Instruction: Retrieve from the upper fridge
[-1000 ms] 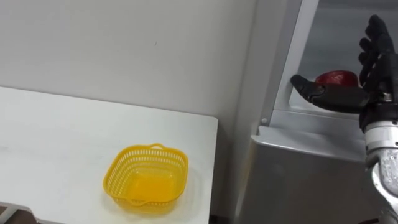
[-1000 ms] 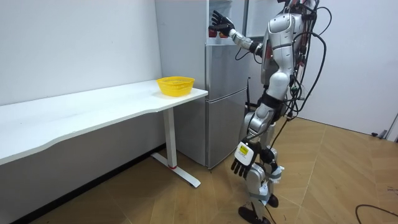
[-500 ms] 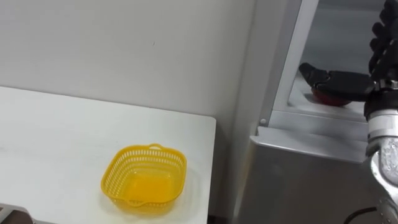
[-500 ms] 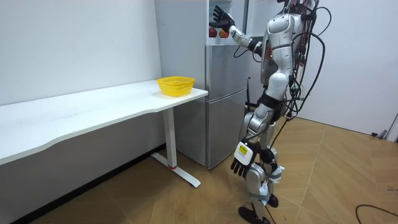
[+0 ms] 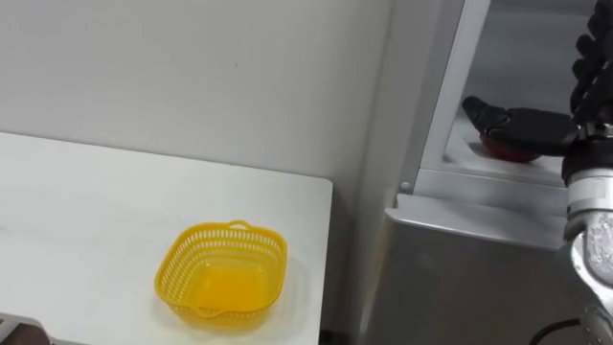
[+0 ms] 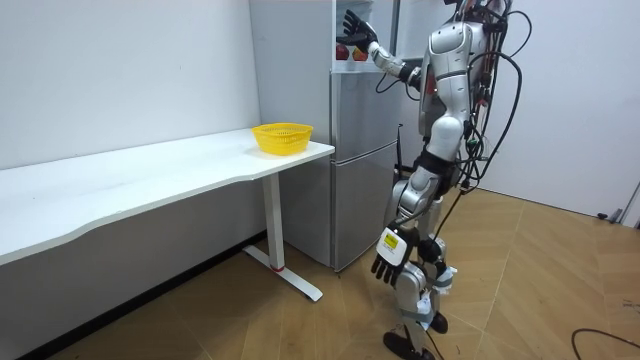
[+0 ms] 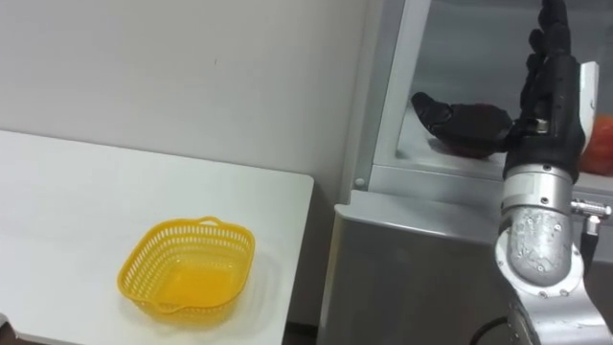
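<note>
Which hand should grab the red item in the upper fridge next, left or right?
Right. The right hand is raised inside the open upper fridge, fingers straight, thumb reaching over the red item on the shelf. The left hand hangs low beside the leg, well away from it.

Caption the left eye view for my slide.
Open right hand at a red item in the upper fridge; yellow basket on the table.

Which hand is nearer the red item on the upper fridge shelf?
Right. The right hand is up in the upper fridge, thumb stretched over the red item. The left hand hangs low by the robot's leg, far below it.
</note>
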{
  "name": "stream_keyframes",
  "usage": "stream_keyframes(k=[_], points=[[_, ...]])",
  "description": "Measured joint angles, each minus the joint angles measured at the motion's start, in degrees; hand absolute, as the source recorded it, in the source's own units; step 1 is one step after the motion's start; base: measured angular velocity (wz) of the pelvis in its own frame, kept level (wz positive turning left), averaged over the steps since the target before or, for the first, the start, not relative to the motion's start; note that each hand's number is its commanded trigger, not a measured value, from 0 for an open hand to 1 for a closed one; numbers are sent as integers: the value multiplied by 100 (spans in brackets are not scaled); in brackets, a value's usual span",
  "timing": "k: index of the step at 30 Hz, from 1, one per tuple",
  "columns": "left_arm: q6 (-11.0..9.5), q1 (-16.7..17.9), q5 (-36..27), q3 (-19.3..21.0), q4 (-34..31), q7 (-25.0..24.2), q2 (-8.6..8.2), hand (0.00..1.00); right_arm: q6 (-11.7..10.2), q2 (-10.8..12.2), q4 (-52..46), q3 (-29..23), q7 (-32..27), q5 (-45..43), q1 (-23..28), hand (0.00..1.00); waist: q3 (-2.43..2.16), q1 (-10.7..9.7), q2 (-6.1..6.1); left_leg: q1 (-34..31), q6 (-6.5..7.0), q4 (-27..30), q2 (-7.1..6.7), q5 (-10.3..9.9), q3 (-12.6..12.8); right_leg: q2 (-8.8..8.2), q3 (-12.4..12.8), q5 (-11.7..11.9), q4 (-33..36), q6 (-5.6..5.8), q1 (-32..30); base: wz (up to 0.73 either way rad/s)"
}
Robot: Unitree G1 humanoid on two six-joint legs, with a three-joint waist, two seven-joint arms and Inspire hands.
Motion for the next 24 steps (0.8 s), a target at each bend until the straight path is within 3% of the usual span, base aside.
stream_keyframes(k=[17, 24], points=[[3, -6, 0, 3, -13, 6, 20, 0, 7, -7, 309, 13, 370, -35, -1, 0, 23, 35, 40, -13, 0, 2, 0, 0, -22, -7, -43, 0, 3, 0, -19, 0], [7, -19, -2, 1, -12, 0, 92, 0, 128, -158, 747, 22, 570, -36, -84, 0, 19, 37, 39, -21, -1, 1, 0, 1, -66, -13, -118, 0, 2, 0, -8, 2]])
